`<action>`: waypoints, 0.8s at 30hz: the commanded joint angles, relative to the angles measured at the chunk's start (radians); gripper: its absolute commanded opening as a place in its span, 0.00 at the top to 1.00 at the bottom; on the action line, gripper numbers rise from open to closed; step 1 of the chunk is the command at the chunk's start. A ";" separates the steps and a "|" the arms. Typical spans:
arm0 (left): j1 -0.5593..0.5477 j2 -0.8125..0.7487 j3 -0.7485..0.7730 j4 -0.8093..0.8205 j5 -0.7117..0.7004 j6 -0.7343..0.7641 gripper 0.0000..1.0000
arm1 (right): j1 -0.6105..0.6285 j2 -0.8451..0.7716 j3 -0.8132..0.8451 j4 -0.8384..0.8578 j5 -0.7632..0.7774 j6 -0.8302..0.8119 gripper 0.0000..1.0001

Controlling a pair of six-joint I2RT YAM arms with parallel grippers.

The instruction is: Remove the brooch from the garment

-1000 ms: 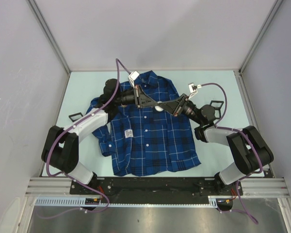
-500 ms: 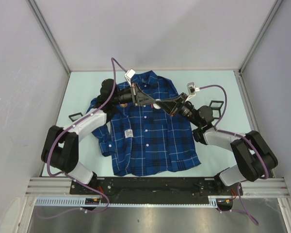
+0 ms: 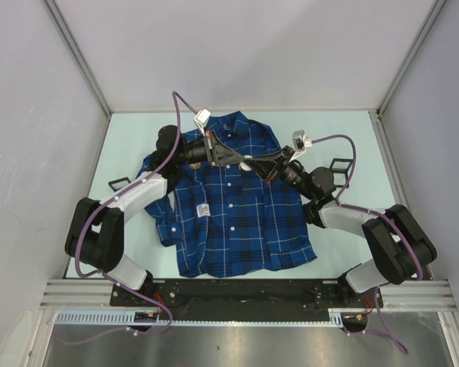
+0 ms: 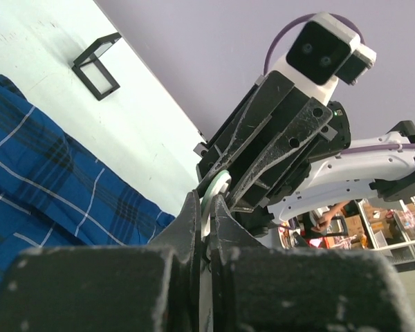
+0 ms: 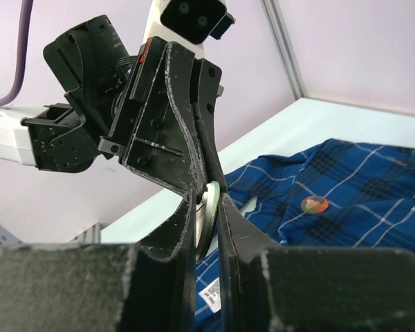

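Both arms lean in from their near corners and meet towards the far middle. The left arm (image 3: 138, 195) rises from its base and stretches right, forearm nearly level. The right arm (image 3: 352, 218) doubles back at the elbow and points left. The left claw (image 3: 243, 160) and right claw (image 3: 258, 166) sit tip to tip, each with fingers pinched almost together on one small pale disc (image 5: 208, 199).

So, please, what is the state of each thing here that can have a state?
shirt: lying flat, front up, buttoned.
orange brooch: on the shirt, untouched.
pale disc: clamped between both grippers, above the shirt.
left gripper: shut on the pale disc.
right gripper: shut on the pale disc.
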 commanded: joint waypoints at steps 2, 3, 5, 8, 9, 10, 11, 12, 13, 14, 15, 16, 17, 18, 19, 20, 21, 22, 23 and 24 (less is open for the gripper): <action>-0.051 -0.033 0.051 -0.036 0.053 0.001 1.00 | -0.008 0.029 0.036 -0.018 -0.126 0.086 1.00; -0.050 -0.033 0.055 -0.044 0.050 0.014 1.00 | -0.014 0.030 0.050 -0.019 -0.135 0.107 1.00; -0.048 -0.033 0.055 -0.049 0.047 0.019 1.00 | -0.016 0.046 0.064 -0.018 -0.161 0.156 1.00; -0.048 -0.035 0.052 -0.053 0.039 0.022 1.00 | -0.026 0.079 0.087 0.013 -0.187 0.238 0.84; -0.047 -0.036 0.054 -0.062 0.036 0.037 1.00 | -0.031 0.087 0.088 0.025 -0.196 0.256 0.78; -0.042 -0.038 0.055 -0.075 0.024 0.047 1.00 | -0.042 0.090 0.090 0.045 -0.204 0.293 0.63; -0.038 -0.041 0.057 -0.102 0.016 0.056 1.00 | -0.046 0.093 0.090 0.053 -0.209 0.302 0.61; -0.033 -0.044 0.057 -0.113 0.008 0.070 1.00 | -0.049 0.093 0.090 0.054 -0.215 0.310 0.60; -0.021 -0.046 0.057 -0.119 0.002 0.071 1.00 | -0.060 0.092 0.090 0.047 -0.221 0.316 0.57; -0.013 -0.046 0.054 -0.124 0.001 0.071 1.00 | -0.063 0.092 0.090 0.050 -0.224 0.322 0.57; -0.007 -0.044 0.054 -0.125 -0.002 0.070 1.00 | -0.066 0.093 0.090 0.053 -0.228 0.325 0.56; 0.005 -0.043 0.054 -0.127 -0.004 0.070 1.00 | -0.068 0.096 0.090 0.060 -0.235 0.330 0.56; 0.010 -0.043 0.051 -0.121 -0.004 0.067 1.00 | -0.072 0.099 0.090 0.065 -0.236 0.341 0.56; 0.013 -0.043 0.049 -0.121 -0.002 0.064 1.00 | -0.074 0.110 0.088 0.071 -0.238 0.347 0.56; 0.021 -0.043 0.049 -0.121 -0.005 0.064 1.00 | -0.079 0.115 0.090 0.097 -0.247 0.357 0.55; 0.022 -0.044 0.049 -0.124 -0.006 0.062 1.00 | -0.086 0.119 0.088 0.114 -0.253 0.370 0.55; 0.024 -0.047 0.049 -0.125 -0.010 0.065 1.00 | -0.089 0.127 0.090 0.129 -0.259 0.397 0.54; 0.030 -0.046 0.049 -0.145 -0.015 0.071 1.00 | -0.091 0.130 0.090 0.148 -0.267 0.405 0.51; 0.031 -0.046 0.052 -0.156 -0.022 0.080 1.00 | -0.089 0.128 0.090 0.146 -0.267 0.408 0.51; 0.033 -0.047 0.054 -0.162 -0.025 0.088 1.00 | -0.091 0.125 0.090 0.143 -0.265 0.402 0.50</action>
